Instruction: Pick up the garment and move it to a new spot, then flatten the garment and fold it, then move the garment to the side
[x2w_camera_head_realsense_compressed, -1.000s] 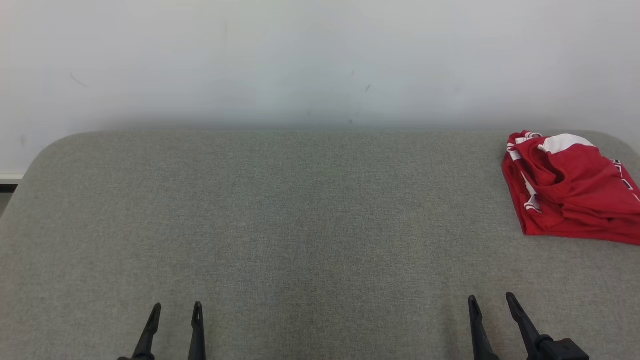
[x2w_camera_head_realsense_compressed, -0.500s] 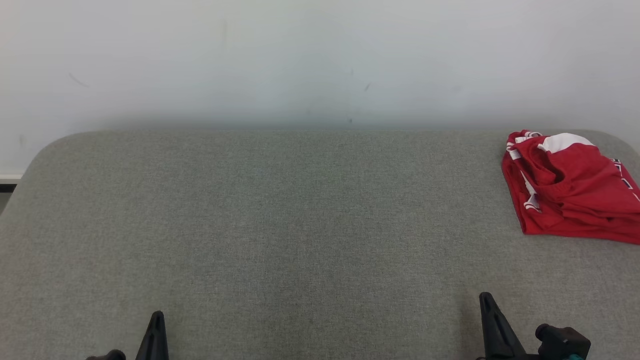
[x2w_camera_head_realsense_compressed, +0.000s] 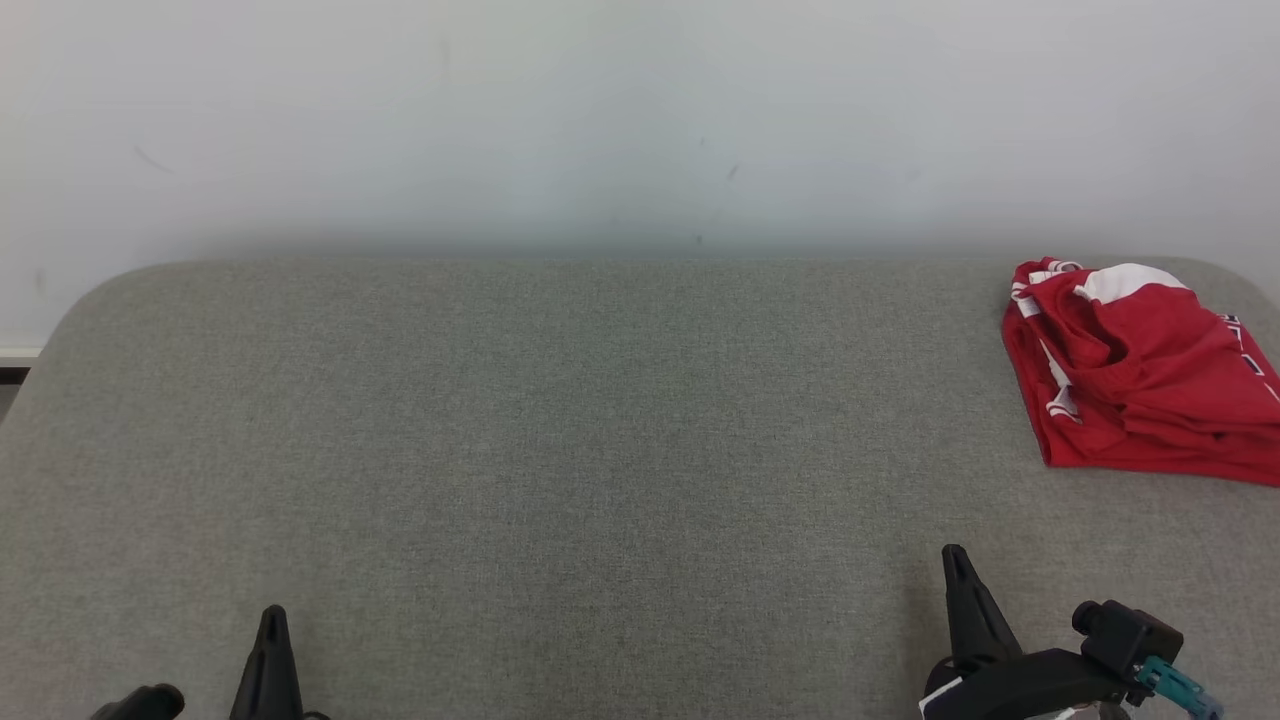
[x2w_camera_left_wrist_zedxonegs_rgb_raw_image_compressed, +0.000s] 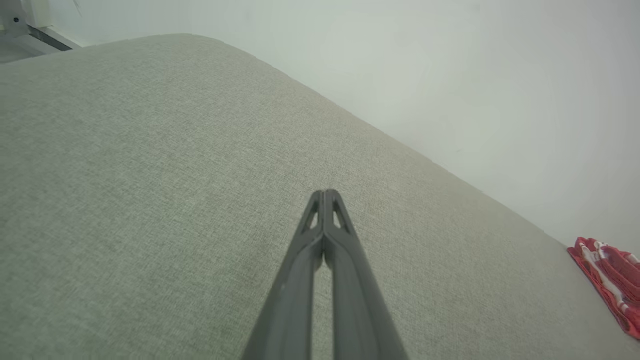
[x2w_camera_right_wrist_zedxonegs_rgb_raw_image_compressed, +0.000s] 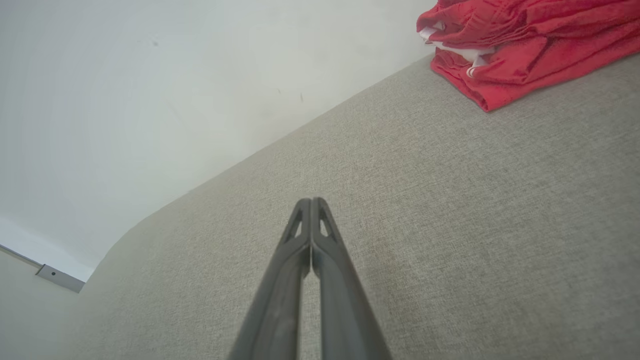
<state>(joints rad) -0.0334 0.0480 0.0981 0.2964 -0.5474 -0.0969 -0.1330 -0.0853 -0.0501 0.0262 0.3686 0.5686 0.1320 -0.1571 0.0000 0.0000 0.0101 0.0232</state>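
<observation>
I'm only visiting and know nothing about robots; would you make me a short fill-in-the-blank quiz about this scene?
The bunched garment is mostly ____ with white trim.
It lies at the far ____ corner of the grey table, by the robot's own sides.
The left claw and the right claw are both ____, holding nothing.
Missing words: red; right; shut.
</observation>
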